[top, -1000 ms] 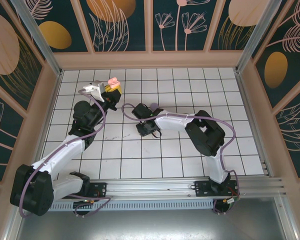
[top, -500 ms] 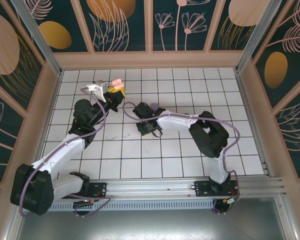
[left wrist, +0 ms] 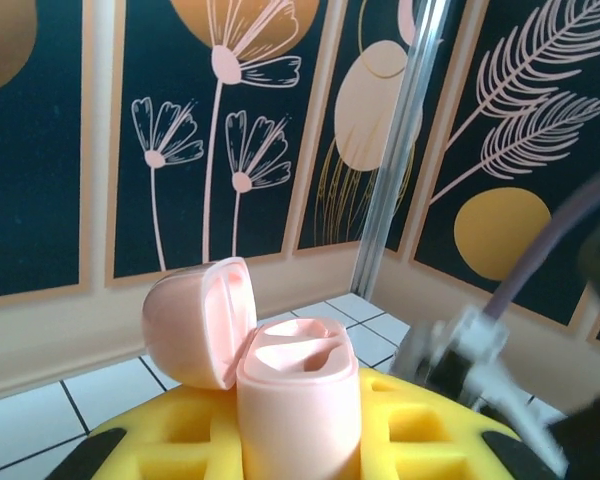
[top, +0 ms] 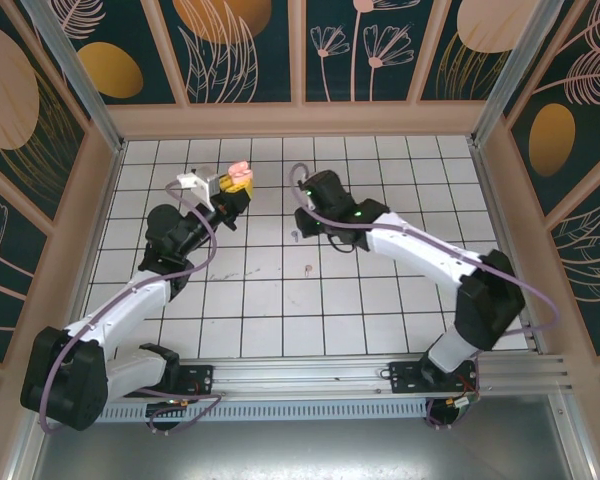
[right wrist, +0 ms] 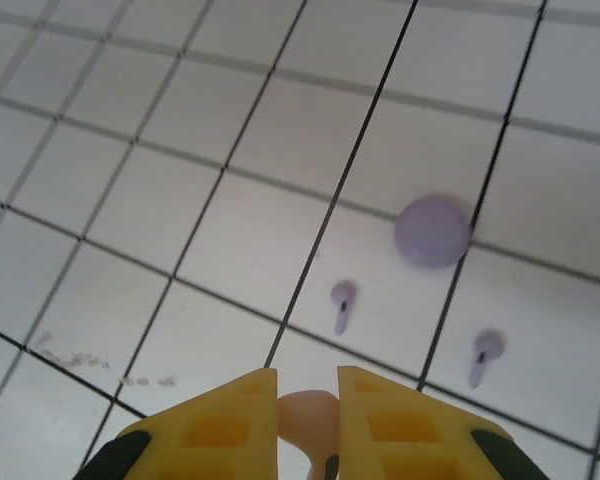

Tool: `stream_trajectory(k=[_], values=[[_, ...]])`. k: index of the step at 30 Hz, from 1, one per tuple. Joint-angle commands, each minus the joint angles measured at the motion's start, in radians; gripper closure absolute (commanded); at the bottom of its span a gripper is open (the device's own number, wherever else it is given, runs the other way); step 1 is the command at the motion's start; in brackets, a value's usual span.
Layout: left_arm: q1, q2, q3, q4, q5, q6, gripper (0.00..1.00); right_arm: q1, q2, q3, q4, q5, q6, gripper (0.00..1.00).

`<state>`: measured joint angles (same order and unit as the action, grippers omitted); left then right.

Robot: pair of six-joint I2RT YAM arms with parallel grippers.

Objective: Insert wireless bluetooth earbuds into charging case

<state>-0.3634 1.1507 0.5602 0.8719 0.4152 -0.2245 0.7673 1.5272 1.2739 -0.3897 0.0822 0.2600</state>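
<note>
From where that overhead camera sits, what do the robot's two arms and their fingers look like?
Both the left arm and the right arm have white links joined by bulky black joints, with a lilac cable looping along each. The fingers are yellow blocks with square recesses and black patches.

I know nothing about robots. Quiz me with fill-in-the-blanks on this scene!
The pink case held by the left gripper has its lid ___.
The right gripper pinches a pale ___ earbud.
On the tiles near the lilac case lie ___ lilac earbuds.
Missing words: open; pink; two.
</note>
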Motion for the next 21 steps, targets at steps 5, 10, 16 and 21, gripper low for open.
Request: stream_trajectory(k=[5, 10, 16, 21], values=[[-0.099, 0.009, -0.103, 0.218, 0.078, 0.291, 1.00, -0.035, -0.184, 0.052, 0.023, -0.020, -0.076, 0.82], [-0.186, 0.074, -0.084, 0.237, 0.089, 0.377, 1.00, -0.032, -0.283, 0.045, 0.116, -0.141, -0.123, 0.82], [-0.241, 0.165, -0.036, 0.343, 0.103, 0.377, 1.00, -0.020, -0.387, -0.031, 0.245, -0.275, -0.171, 0.82], [-0.275, 0.223, 0.023, 0.363, 0.129, 0.385, 1.00, -0.013, -0.420, -0.083, 0.297, -0.338, -0.189, 0.82]])
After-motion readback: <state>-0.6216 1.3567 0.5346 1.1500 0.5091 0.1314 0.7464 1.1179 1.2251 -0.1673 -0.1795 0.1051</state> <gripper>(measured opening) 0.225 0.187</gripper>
